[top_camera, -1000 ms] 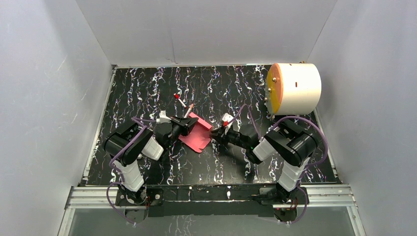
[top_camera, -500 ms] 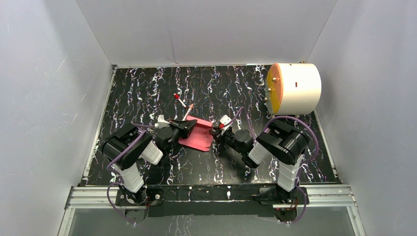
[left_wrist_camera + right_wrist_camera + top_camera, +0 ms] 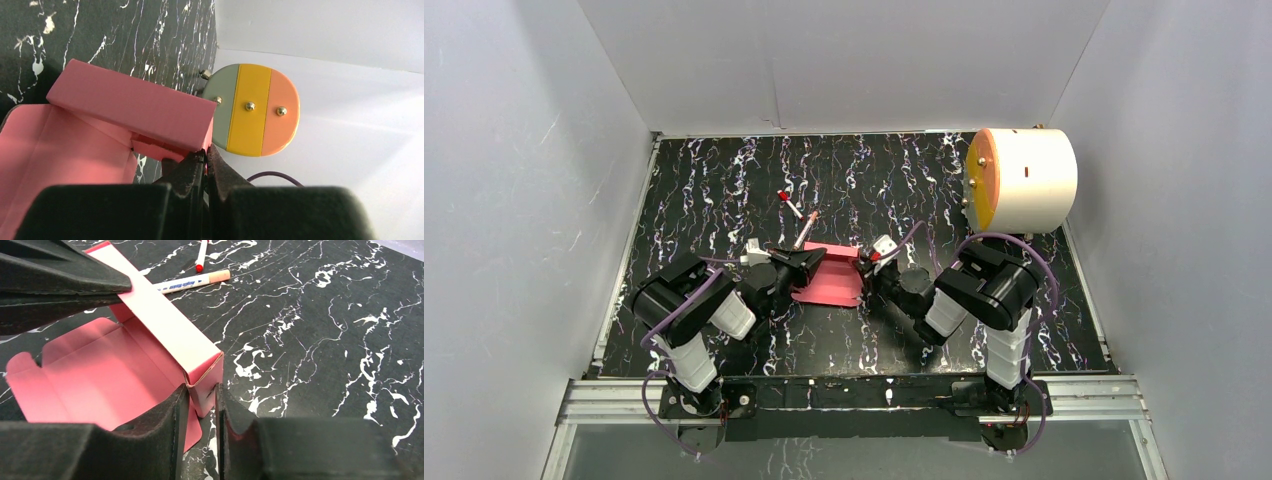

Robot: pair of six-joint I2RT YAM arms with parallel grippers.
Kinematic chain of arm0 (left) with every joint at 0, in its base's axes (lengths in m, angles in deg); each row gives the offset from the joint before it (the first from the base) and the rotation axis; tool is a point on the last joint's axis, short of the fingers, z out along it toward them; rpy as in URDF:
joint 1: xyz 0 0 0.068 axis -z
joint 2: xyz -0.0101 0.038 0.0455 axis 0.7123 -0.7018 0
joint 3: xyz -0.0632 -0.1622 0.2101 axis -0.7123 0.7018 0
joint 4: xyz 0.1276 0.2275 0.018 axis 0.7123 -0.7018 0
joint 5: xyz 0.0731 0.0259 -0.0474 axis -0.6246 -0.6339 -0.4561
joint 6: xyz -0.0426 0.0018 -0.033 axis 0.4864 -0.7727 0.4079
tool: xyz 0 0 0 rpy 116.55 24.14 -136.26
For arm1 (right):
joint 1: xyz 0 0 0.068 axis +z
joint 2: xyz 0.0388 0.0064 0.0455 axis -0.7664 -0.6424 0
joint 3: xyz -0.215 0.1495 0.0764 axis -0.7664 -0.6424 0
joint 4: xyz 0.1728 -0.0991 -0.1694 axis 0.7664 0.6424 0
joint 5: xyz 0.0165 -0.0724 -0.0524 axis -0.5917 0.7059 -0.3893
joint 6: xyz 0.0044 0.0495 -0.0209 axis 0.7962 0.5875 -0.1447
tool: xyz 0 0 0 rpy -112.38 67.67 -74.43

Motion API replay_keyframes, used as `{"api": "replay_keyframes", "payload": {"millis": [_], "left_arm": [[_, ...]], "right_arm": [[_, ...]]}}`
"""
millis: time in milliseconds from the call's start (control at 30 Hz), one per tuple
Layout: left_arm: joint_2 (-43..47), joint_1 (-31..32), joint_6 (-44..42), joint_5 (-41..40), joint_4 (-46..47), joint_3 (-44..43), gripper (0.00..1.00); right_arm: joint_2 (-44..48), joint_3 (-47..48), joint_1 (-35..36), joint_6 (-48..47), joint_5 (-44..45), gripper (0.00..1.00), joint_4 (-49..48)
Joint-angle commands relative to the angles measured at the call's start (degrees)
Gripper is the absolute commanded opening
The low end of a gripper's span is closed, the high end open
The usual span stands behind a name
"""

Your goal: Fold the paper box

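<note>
Paper box [image 3: 829, 283] mid-table, between arms, just near of pens [image 3: 799, 222]. Over last second it swung from diagonal to square with near edge; right arm drawn in. Left gripper [image 3: 814, 260] clenched on far wall's left end. Right gripper [image 3: 202, 390] grasping same wall's right corner. Far wall stands upright, so end flaps likely next.

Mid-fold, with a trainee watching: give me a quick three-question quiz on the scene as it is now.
1. True or false: the red-pink thin card paper box is fully closed.
2. What lies on the table just beyond the box? A) two thin pens B) scissors C) tape
3. Which claw grips the box end nearer the big white cylinder with the orange face?
Key: 1 false, one wall stands up and the rest lies open. 2 A. 3 the right claw.
</note>
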Motion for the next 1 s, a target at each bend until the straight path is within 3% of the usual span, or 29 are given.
{"api": "replay_keyframes", "payload": {"millis": [0,267,533,633,767,967], "left_arm": [[2.4,1.1,-0.1,0.1,0.6,0.9,0.00],[4.1,1.5,0.2,0.4,0.7,1.7,0.02],[11.3,2.0,-0.8,2.6,-0.4,4.5,0.30],[16.2,2.1,-2.9,3.9,-3.4,5.9,0.37],[26.6,2.2,-9.0,5.7,-15.6,6.4,0.43],[46.6,2.4,-24.8,0.9,-46.7,0.5,0.49]], "right_arm": [[-1.2,1.6,0.3,-1.4,4.4,0.30,-11.0],[-1.7,1.7,0.6,-3.1,5.3,0.12,-11.5],[-0.6,1.2,0.6,-5.0,6.1,0.05,-9.8],[-0.3,1.3,0.4,-5.6,5.7,0.04,-8.7],[0.6,1.8,0.4,-5.6,4.8,0.04,-5.3],[1.7,2.6,0.2,-5.2,2.1,0.04,-2.0]]}}
